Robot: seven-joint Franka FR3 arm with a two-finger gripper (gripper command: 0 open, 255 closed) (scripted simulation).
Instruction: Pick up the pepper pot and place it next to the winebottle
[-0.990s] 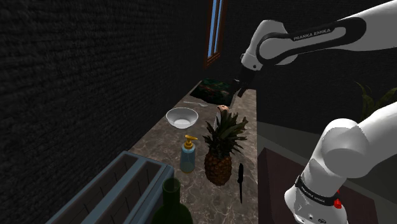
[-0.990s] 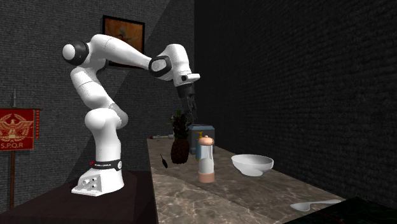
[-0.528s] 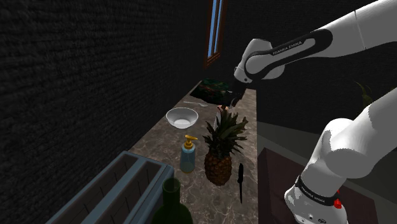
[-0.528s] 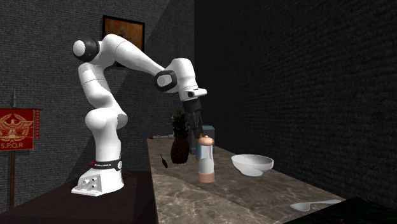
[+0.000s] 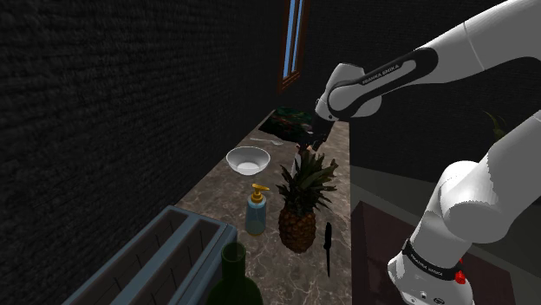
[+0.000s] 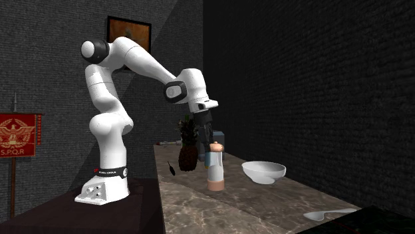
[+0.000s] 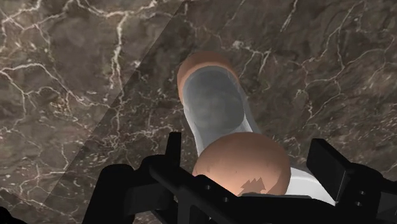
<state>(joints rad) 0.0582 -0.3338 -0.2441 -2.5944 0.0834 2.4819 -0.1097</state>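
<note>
The pepper pot (image 6: 214,167) stands upright on the marble counter (image 6: 199,206); it has a clear body with an orange-brown cap and base. In the wrist view its cap (image 7: 240,164) lies between my fingers, and the body and base (image 7: 205,67) stretch away below it. My gripper (image 7: 249,159) is open just above the pot, one finger (image 7: 173,149) on each side of the cap without touching it. In the shoulder view the gripper (image 5: 305,144) hangs behind the pineapple's leaves. The dark green wine bottle (image 5: 232,279) stands at the near end of the counter.
A pineapple (image 5: 299,208), a blue soap dispenser (image 5: 256,212) and a black knife (image 5: 328,247) lie between the pot and the bottle. A white bowl (image 5: 248,159) and a spoon (image 5: 273,139) sit farther along. A grey rack (image 5: 165,256) stands beside the bottle.
The arm has swung down and toward the pepper pot. The open gripper has dropped from well above the counter to just over the pot's cap.
</note>
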